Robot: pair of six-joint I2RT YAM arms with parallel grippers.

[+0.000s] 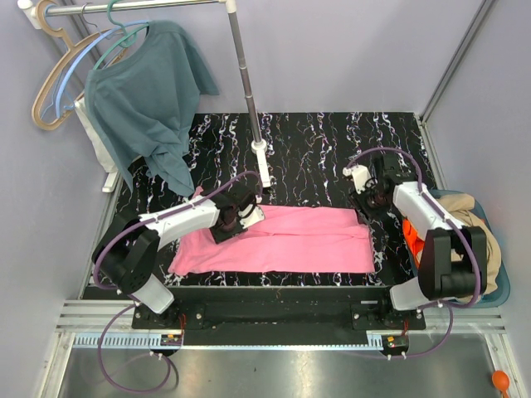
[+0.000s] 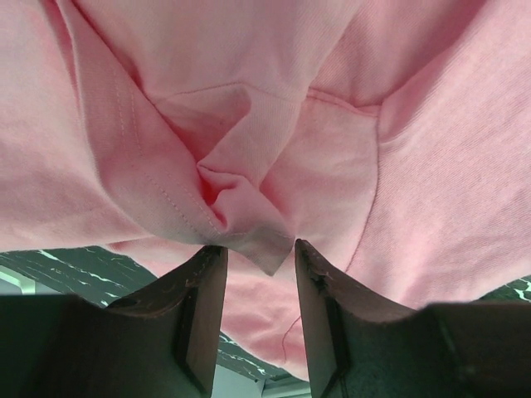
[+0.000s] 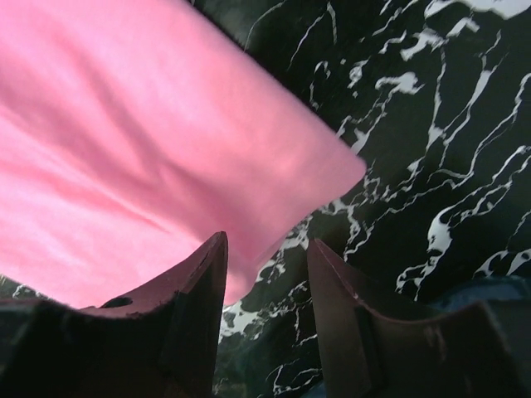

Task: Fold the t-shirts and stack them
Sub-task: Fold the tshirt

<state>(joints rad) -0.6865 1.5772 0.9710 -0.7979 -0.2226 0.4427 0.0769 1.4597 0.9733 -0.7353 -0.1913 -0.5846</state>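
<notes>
Pink t-shirt [image 1: 290, 240] lies flat on the black marbled table [image 1: 332, 141], folded into a long band. Left tool [image 1: 239, 217] sits over its upper left end, fingers apart, with a loose point of pink fabric hanging in the gap, not pinched. Right tool [image 1: 369, 197] is at the shirt's upper right corner, fingers apart, nothing between them. Tan t-shirt [image 1: 481, 224] and orange t-shirt [image 1: 412, 236] sit in the blue basket [image 1: 502, 290] at right. Teal shirt [image 1: 141, 91] hangs on the rack.
</notes>
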